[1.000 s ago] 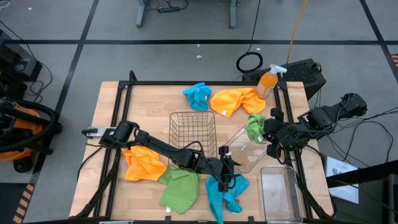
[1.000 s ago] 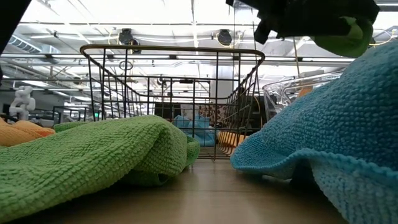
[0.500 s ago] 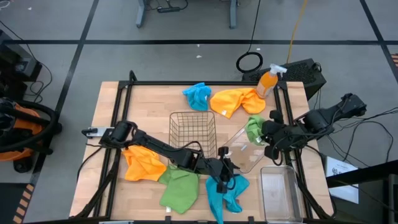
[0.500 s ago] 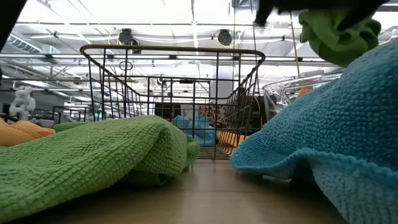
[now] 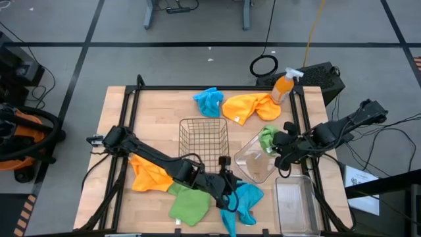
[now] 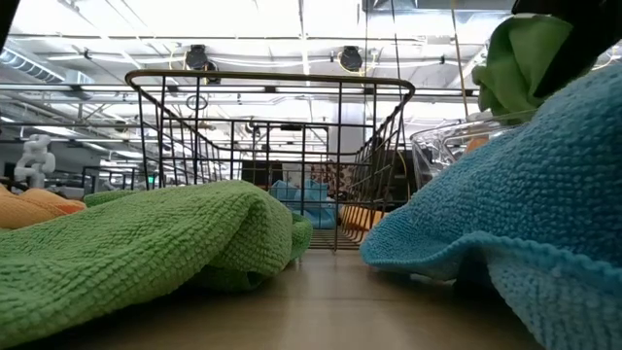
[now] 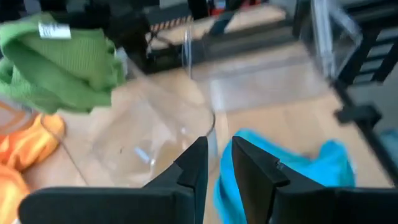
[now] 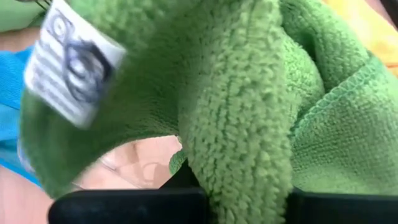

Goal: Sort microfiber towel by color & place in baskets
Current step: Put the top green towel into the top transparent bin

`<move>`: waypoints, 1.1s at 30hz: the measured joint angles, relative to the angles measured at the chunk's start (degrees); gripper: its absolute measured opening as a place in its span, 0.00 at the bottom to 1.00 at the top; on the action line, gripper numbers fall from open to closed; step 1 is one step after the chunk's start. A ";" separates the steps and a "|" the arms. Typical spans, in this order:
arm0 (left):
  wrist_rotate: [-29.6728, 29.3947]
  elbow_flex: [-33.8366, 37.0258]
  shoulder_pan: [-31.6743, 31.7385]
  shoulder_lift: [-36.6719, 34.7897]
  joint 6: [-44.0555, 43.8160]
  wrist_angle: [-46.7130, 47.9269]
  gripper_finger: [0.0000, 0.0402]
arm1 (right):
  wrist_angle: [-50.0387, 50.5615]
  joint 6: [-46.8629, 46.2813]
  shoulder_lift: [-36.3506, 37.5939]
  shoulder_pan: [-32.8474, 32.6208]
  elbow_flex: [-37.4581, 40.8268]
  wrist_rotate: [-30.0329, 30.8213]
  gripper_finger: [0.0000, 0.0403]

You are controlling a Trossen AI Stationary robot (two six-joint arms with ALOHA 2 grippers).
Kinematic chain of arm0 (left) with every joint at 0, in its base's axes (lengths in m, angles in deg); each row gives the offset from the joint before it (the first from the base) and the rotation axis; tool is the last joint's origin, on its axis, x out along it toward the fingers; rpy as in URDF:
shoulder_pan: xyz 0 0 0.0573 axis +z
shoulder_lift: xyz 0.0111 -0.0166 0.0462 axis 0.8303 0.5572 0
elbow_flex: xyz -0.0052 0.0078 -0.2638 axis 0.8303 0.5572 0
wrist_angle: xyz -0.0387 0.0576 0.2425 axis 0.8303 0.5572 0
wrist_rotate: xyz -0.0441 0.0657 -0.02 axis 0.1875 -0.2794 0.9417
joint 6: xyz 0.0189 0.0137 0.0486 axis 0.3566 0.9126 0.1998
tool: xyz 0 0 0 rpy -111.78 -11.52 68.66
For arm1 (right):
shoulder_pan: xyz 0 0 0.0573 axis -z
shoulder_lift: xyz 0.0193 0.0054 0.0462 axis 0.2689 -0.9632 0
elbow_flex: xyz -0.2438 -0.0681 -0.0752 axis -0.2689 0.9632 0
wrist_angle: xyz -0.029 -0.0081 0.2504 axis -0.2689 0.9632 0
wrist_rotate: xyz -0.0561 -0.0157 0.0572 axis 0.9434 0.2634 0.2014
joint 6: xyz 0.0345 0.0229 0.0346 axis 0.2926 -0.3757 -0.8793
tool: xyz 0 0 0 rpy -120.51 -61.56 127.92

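Observation:
My right gripper is shut on a green towel, bunched and hanging just over the clear tub to the right of the wire basket. In the low view that towel hangs at the top right. My left gripper hovers above a blue towel near the front edge; its fingers stand a narrow gap apart with nothing between them. Another green towel and an orange one lie flat on the table beside it. My right gripper pinches a bunched fold of the green towel between its two fingers, slanting down from the table's right side. The cloth itself covers the fingertips. The towel hangs crumpled below the fingers, clear of the table, its white tag hanging loose.
A clear rectangular bin stands at the near right corner. A blue towel and an orange towel lie at the far side, next to an orange spray bottle and a black box.
My right gripper has sunk with the green towel, which now hangs lower over the clear tub. My left gripper has drawn back from the tub's near corner, up and toward the table's near-left, over the blue towel.

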 joint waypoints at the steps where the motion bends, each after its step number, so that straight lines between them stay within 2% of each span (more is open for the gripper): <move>1: -1.11 0.02 -0.11 0.00 -0.46 1.29 0.20 | -0.38 -0.05 0.02 0.00 0.31 0.30 0.04; 7: -7.64 0.02 -0.26 -0.02 -5.89 8.79 0.20 | -1.19 -2.77 -0.79 0.15 1.94 4.42 0.06; 16: -7.88 0.02 -0.63 -0.02 -5.97 8.88 0.20 | -2.11 -4.23 -5.34 0.13 5.93 4.76 0.06; 27: -7.88 0.02 -0.61 -0.02 -5.93 8.88 0.20 | -2.80 -6.29 -12.52 0.13 6.07 6.02 0.06; 33: -7.69 0.02 -0.58 -0.02 -5.93 8.88 0.20 | -2.96 -6.71 -16.06 0.15 6.07 6.92 0.11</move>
